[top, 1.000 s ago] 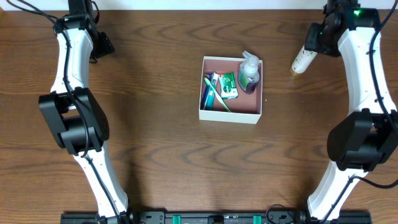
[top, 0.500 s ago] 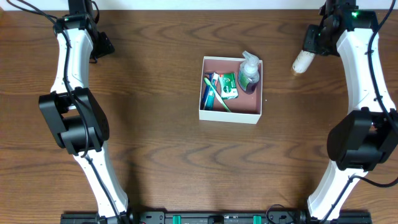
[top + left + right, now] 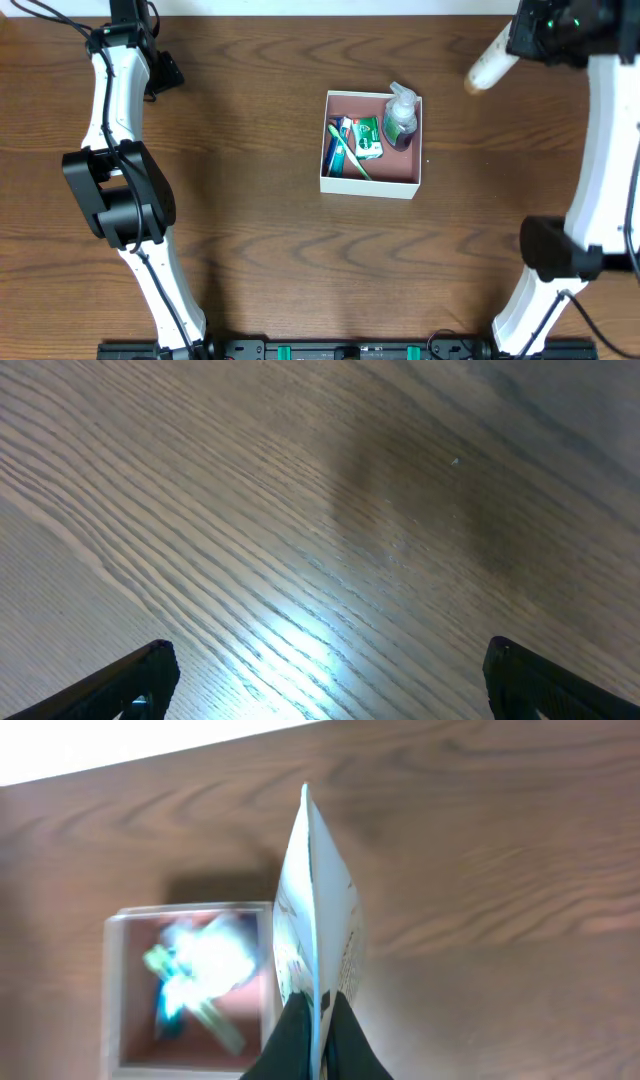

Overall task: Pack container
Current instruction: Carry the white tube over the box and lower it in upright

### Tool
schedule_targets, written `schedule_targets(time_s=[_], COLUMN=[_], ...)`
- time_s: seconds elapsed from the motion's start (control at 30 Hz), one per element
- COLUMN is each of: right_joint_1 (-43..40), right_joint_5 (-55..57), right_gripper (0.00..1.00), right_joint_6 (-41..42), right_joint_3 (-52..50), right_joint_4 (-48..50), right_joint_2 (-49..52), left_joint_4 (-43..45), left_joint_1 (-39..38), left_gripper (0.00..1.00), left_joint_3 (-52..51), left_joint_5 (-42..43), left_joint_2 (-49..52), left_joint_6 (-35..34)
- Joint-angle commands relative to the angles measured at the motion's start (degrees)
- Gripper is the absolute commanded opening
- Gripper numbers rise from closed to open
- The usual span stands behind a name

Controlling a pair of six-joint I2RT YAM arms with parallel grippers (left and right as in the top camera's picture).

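While left fingers [image 3: 135, 678] hang spread over table [image 3: 320, 510], right fingers [image 3: 292, 1042] pinch white tube [image 3: 318, 920] (container [image 3: 368, 186] apart).

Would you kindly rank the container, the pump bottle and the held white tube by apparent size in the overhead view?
1. the container, clearly largest.
2-3. the pump bottle and the white tube look alike; the tube is held up by the right hand, nearer the camera, so I leave them unranked.
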Motion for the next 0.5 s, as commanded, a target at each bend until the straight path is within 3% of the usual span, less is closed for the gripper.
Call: schedule_targets(time_s=[0.0, 0.2, 0.47], right_joint_1=[2.58, 12.22, 21.68], right_joint_5=[-10.21, -7.78, 1.16], right_gripper=[0.02, 0.02, 0.01], right_joint_6=[4.13, 5.95, 7.96], right_joint_3=[2.93, 1.09, -13.55], right_joint_4=[-0.09, -0.42, -0.42], right_joint_2=[-4.9, -5.7, -5.7], left_joint_4=[-0.17, -0.17, -0.17], left_joint_1=[0.13, 0.13, 0.13], left_gripper=[0.98, 0.98, 0.98], left_joint_3=[1.16, 1.16, 1.16], left_joint_5=[-0.72, -0.72, -0.72], left_joint_2=[-2.23, -2.23, -2.23], left_joint_6=[-0.11, -0.11, -0.11])
